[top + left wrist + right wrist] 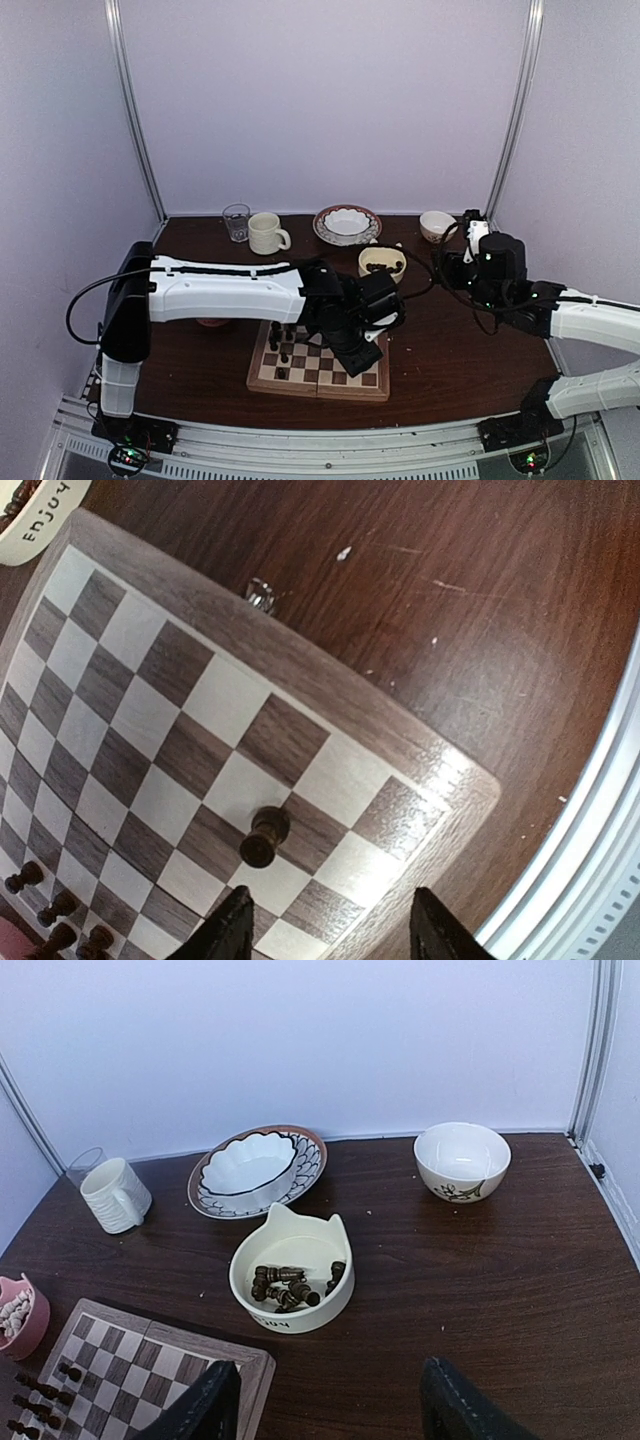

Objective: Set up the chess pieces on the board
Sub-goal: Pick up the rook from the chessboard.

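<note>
The board (318, 368) lies at the table's near middle. Several dark chess pieces (281, 346) stand on its left part. My left gripper (330, 925) is open and empty above the board's right corner (440, 780). One dark piece (264, 836) stands upright on a square just ahead of my left finger (232, 925), and more stand at the lower left (45, 912). My right gripper (330, 1395) is open and empty over bare table, short of a cream cat-ear bowl (290, 1282) holding several dark pieces (285, 1287). The board's corner (150, 1370) shows at the lower left.
A patterned plate with a white dish (255, 1168), a small white bowl (461, 1160), a cream mug (115, 1195) and a glass (85, 1163) stand along the back. A pink cup of cream pieces (18, 1310) sits left of the board. The left arm (230, 290) spans the board.
</note>
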Available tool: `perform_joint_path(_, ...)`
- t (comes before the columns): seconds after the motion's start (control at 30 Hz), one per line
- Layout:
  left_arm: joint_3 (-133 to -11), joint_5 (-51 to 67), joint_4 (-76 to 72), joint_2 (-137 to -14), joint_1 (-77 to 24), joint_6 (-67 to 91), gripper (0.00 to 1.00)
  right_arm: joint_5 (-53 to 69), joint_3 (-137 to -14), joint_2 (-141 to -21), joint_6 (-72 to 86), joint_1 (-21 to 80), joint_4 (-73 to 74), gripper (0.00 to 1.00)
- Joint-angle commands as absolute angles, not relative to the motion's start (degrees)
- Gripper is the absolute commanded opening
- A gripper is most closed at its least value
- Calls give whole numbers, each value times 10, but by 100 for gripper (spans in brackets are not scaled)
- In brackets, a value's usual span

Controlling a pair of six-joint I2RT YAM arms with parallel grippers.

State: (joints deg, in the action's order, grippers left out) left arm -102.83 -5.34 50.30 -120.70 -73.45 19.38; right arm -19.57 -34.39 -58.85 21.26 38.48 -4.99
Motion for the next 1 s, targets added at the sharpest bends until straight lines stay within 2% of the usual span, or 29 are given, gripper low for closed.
perform_joint_path(0.0, -1062, -88, 538, -1221, -731, 192, 55, -205, -334, -577, 219, 381, -63, 65)
perform_joint_path(0.37, -1088, -94, 552, -1256, -720, 194, 54, -207, -315, -543, 219, 380, -76, 65)
perform_joint_path(0.7, -1089, -70, 548, -1269, -706, 193, 44, -204, -314, -540, 217, 380, -78, 65)
perform_joint_path(0.83, -1091, -62, 548, -1273, -704, 193, 37, -202, -314, -540, 217, 380, -78, 65)
perform_joint_path(0.97, -1092, -54, 546, -1275, -703, 193, 36, -201, -317, -544, 218, 380, -77, 65)
